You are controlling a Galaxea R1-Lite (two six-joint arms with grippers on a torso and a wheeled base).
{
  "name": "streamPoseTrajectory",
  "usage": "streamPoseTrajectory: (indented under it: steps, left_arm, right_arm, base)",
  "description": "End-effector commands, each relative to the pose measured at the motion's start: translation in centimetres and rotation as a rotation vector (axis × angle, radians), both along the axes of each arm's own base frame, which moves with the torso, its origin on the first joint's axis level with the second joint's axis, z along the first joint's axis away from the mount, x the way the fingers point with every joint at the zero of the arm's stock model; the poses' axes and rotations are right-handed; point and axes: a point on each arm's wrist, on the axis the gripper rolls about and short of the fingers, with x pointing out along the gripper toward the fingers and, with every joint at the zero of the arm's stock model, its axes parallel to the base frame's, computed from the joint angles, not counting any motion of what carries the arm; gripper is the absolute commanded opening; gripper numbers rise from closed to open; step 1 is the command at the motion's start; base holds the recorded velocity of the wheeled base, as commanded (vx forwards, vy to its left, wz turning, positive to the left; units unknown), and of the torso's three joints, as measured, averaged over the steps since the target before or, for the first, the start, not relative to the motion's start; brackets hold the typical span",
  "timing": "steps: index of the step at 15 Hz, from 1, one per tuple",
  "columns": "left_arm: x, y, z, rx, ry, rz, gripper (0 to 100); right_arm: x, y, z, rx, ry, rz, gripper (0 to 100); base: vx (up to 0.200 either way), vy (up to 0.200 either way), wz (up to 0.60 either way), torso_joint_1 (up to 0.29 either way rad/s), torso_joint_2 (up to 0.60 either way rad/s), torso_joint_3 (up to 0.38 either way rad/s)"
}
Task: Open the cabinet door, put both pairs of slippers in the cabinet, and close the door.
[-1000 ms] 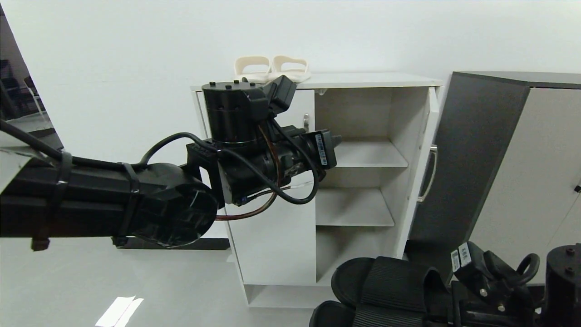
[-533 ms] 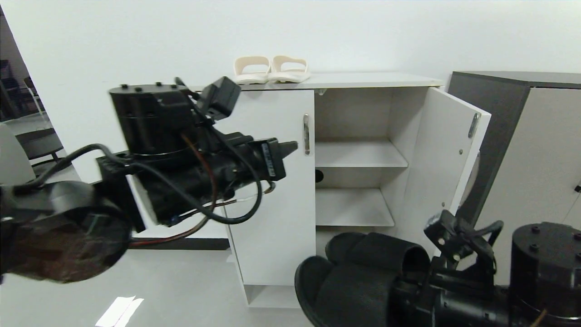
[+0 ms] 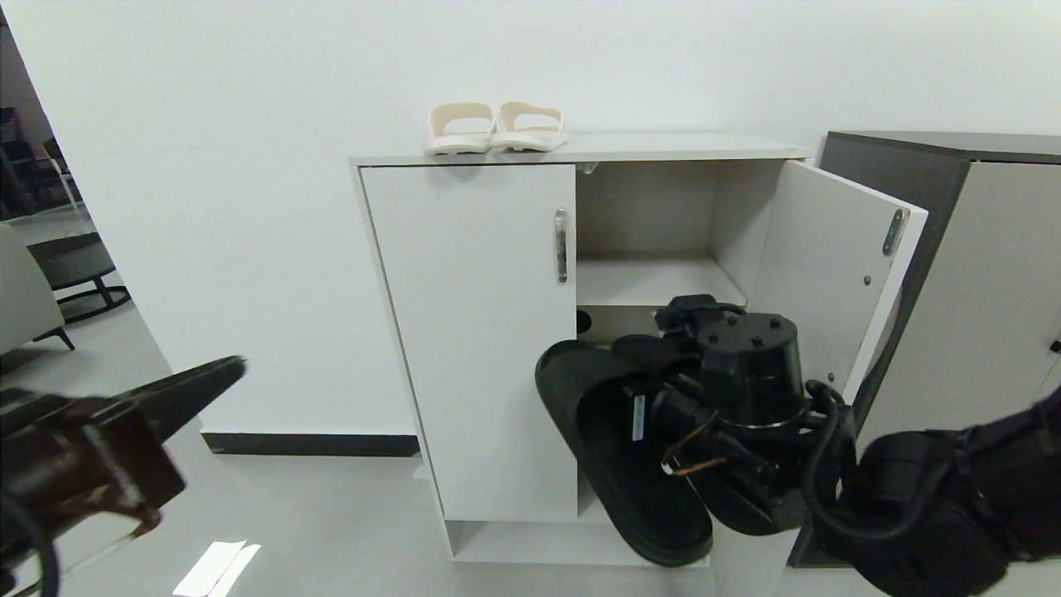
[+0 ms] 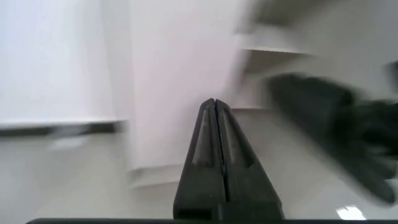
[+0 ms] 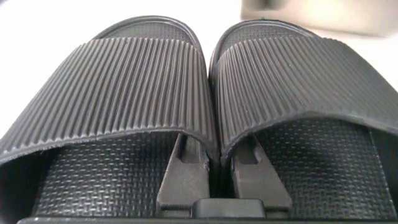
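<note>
The white cabinet [image 3: 472, 348] has its right door [image 3: 829, 265] swung open, showing bare shelves [image 3: 655, 282]. My right gripper [image 5: 216, 163] is shut on the pair of black slippers [image 3: 617, 448], pinching their inner edges together, and holds them tilted in front of the open right bay at middle-shelf height. In the right wrist view the ribbed straps of the black slippers [image 5: 205, 81] lie side by side. A cream pair of slippers [image 3: 496, 127] rests on the cabinet top. My left gripper [image 4: 215, 109] is shut on nothing and sits low at the left [image 3: 199, 385], away from the cabinet.
A dark grey cabinet [image 3: 961, 265] stands right beside the open door. The left door [image 3: 472, 332] with its metal handle [image 3: 561, 245] is closed. Grey floor [image 3: 290, 514] lies open in front and to the left; chairs [image 3: 50, 274] stand far left.
My right arm rose and carried the black slippers up to the open bay. My left arm moved from in front of the cabinet to the left. The right door swung wider.
</note>
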Motion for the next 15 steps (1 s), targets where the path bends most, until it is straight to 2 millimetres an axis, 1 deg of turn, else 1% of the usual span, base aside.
streamPoseTrajectory:
  steps: [1, 2, 3, 4, 5, 6, 7, 9, 11, 13, 14, 15]
  left_arm:
    - [-5.7, 3.9, -2.9, -0.011, -0.07, 0.29, 0]
    - [-7.0, 4.5, -3.6, -0.01, -0.076, 0.359, 0]
    - [-7.6, 4.8, -3.9, -0.009, -0.076, 0.385, 0]
    - [-8.7, 5.1, -4.5, -0.003, -0.067, 0.432, 0]
    - [-9.7, 5.3, -5.1, 0.003, -0.058, 0.468, 0]
    - [-9.9, 5.4, -5.3, 0.003, -0.06, 0.469, 0]
    - [-10.4, 5.4, -5.7, 0.011, -0.04, 0.47, 0]
    - [-10.8, 5.5, -6.1, 0.026, -0.033, 0.504, 0]
    - [-11.5, 5.6, -7.3, 0.067, -0.006, 0.559, 0]
    - [-12.4, 5.5, -9.6, 0.137, -0.01, 0.645, 0]
    - [-12.6, 5.4, -9.9, 0.153, -0.018, 0.663, 0]
    - [-13.5, 5.2, -10.7, 0.165, -0.057, 0.75, 0]
  right_arm:
    - [3.6, -0.9, -0.7, -0.026, -0.001, -0.151, 0]
    - [4.3, -1.9, -0.8, -0.045, 0.004, -0.207, 0]
    - [4.5, -2.3, -0.8, -0.059, 0.008, -0.236, 0]
    - [4.8, -3.1, -0.9, -0.083, 0.016, -0.294, 0]
    - [4.4, -4.0, -0.7, -0.096, 0.022, -0.322, 0]
    - [4.1, -4.2, -0.8, -0.104, 0.029, -0.323, 0]
    - [2.8, -5.2, -0.1, -0.111, 0.033, -0.329, 0]
    - [2.2, -6.6, 0.5, -0.121, 0.031, -0.377, 0]
    - [1.3, -7.0, 0.3, -0.124, 0.04, -0.362, 0]
    - [0.1, -6.1, -0.7, -0.081, 0.07, -0.285, 0]
    - [-0.1, -5.9, -0.7, -0.064, 0.075, -0.267, 0]
    - [-0.5, -5.6, -1.0, -0.046, 0.087, -0.237, 0]
  base:
    - [0.0, 0.0, 0.0, 0.0, 0.0, 0.0]
    - [0.0, 0.0, 0.0, 0.0, 0.0, 0.0]
    - [0.0, 0.0, 0.0, 0.0, 0.0, 0.0]
    - [0.0, 0.0, 0.0, 0.0, 0.0, 0.0]
    - [0.0, 0.0, 0.0, 0.0, 0.0, 0.0]
    - [0.0, 0.0, 0.0, 0.0, 0.0, 0.0]
    - [0.0, 0.0, 0.0, 0.0, 0.0, 0.0]
    - [0.0, 0.0, 0.0, 0.0, 0.0, 0.0]
    - [0.0, 0.0, 0.0, 0.0, 0.0, 0.0]
    - [0.0, 0.0, 0.0, 0.0, 0.0, 0.0]
    - [0.0, 0.0, 0.0, 0.0, 0.0, 0.0]
    - [0.0, 0.0, 0.0, 0.0, 0.0, 0.0]
